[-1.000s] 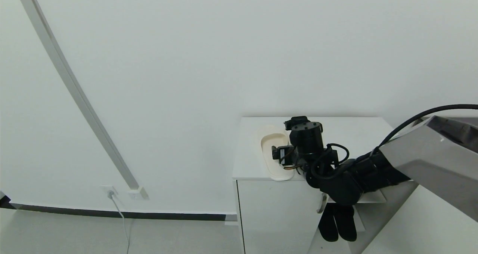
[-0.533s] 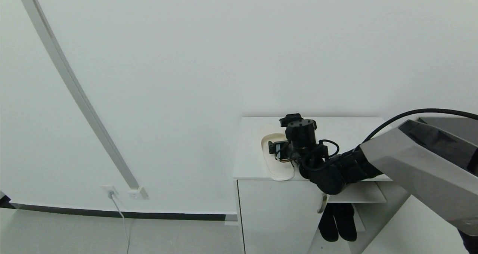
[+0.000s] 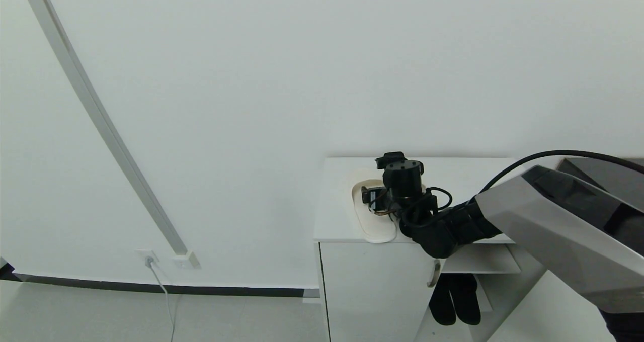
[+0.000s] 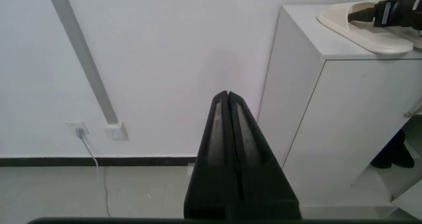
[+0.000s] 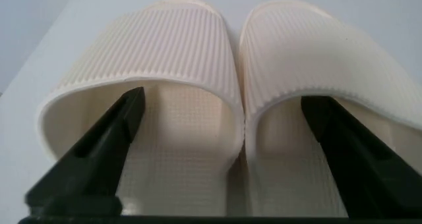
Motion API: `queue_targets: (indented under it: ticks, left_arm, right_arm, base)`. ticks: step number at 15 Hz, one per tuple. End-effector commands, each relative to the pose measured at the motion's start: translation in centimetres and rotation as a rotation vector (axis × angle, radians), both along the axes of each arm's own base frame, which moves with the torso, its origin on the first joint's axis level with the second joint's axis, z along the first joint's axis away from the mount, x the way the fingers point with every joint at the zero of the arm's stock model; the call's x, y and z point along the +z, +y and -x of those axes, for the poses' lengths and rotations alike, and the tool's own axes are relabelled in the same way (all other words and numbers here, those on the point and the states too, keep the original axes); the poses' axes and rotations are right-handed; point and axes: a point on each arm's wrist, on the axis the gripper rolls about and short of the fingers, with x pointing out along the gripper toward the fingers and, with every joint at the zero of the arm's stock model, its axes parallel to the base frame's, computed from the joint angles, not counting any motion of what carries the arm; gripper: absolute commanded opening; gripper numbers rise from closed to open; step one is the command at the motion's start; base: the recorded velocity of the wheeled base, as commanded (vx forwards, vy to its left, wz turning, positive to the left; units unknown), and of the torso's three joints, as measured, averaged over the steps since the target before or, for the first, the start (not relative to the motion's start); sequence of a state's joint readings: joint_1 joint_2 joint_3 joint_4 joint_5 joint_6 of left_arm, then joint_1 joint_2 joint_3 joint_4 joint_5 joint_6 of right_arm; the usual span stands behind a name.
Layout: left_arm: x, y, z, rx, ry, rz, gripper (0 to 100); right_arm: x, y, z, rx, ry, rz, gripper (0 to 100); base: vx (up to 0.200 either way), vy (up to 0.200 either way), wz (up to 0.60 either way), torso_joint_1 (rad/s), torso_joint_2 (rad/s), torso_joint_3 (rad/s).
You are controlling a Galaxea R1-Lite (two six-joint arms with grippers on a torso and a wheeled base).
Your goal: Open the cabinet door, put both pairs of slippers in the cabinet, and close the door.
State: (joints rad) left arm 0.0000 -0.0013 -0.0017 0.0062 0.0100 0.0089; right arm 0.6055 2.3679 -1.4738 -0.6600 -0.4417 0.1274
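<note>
Cream slippers (image 5: 198, 59), pair: ribbed uppers, dimpled footbeds, rounded toes; side by side on white cabinet (image 3: 478, 176) top, heels at its front edge; black slippers (image 3: 455, 299) inside, beneath a shelf; right gripper (image 5: 224, 104) spread, one finger in each cream slipper's opening; left gripper (image 4: 228, 95) pressed together, apart from cabinet.

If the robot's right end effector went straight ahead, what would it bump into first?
Most likely the cream slippers: the open right end effector has one finger at each slipper's mouth, so their ribbed straps come first. How near they are is hard to judge.
</note>
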Motion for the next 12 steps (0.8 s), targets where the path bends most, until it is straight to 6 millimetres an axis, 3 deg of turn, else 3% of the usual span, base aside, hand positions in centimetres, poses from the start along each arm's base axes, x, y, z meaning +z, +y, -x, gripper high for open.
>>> queue_targets:
  ticks: [1, 8, 12]
  left_arm:
    - [0.0, 0.0, 0.0, 0.001, 0.001, 0.0, 0]
    - [0.0, 0.0, 0.0, 0.002, 0.001, 0.001, 0]
    - [0.0, 0.0, 0.0, -0.001, 0.001, 0.0, 0]
  right_arm:
    - [-0.1, 0.1, -0.1, -0.001, -0.001, 0.0, 0]
    - [0.4, -0.2, 0.0, -0.009, -0.02, -0.012, 0]
    - [3.8, -2.0, 3.0, 0.041, -0.1, -0.017, 0]
  base:
    - [0.0, 0.0, 0.0, 0.0, 0.0, 0.0]
    - [0.0, 0.0, 0.0, 0.0, 0.0, 0.0]
    - [0.0, 0.0, 0.0, 0.0, 0.0, 0.0]
